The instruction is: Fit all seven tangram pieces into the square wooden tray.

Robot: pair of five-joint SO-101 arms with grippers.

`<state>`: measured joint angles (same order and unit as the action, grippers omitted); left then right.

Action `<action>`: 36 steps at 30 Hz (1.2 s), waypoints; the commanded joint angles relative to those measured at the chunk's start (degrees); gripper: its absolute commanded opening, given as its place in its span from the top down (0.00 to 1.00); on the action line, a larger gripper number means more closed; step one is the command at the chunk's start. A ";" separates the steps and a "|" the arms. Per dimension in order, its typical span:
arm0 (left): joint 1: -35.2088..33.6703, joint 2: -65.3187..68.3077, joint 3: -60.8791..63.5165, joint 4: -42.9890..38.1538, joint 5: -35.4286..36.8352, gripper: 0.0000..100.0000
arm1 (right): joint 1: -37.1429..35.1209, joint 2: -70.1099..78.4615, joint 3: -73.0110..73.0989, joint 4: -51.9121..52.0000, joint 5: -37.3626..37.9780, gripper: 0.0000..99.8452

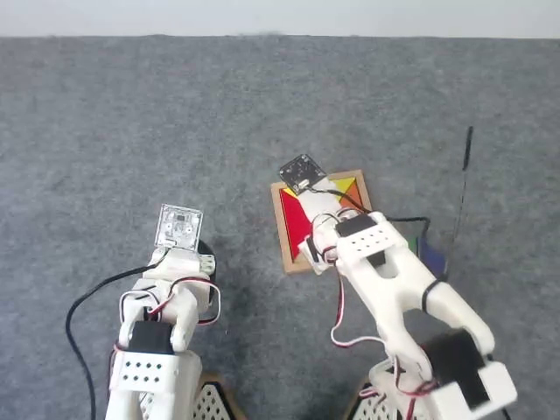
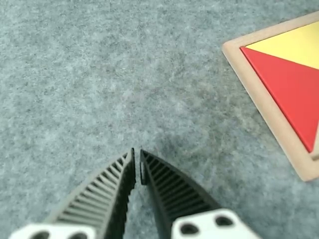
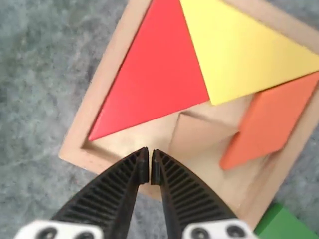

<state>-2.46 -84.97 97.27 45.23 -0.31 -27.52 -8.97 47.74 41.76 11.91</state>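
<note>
Tray (image 1: 284, 238) sits under the right arm (image 1: 394, 280), holding a red piece (image 3: 149, 79), yellow piece (image 3: 249, 55) and orange piece (image 3: 269, 122). Over its bare corner the right fingers (image 3: 124, 191) hang together, empty. A green piece (image 3: 286, 224) lies just outside the tray, nearest that arm; the left fingers (image 2: 107, 196), also together, hang over the table (image 2: 99, 74).

tray (image 1: 281, 229) half under right arm (image 1: 398, 280), green piece (image 3: 290, 227) cut off

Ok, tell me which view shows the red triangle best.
Right wrist view: the red triangle lies nearly whole in the wooden tray. Left wrist view cuts it off; in the high view the right arm covers part.
</note>
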 commanded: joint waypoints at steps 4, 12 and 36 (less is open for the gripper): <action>-0.26 -0.70 -0.48 0.44 0.44 0.98 | 0.48 4.35 -4.84 -0.75 1.05 0.95; -0.26 -0.70 -0.48 0.44 0.44 0.98 | 9.19 5.41 -8.79 0.04 1.76 0.95; -0.26 -0.70 -0.48 0.44 0.44 0.98 | 15.60 -14.37 -11.87 14.55 -0.53 0.95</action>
<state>-2.46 -84.97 97.27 45.23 -0.31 -15.65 -13.10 35.34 50.37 12.18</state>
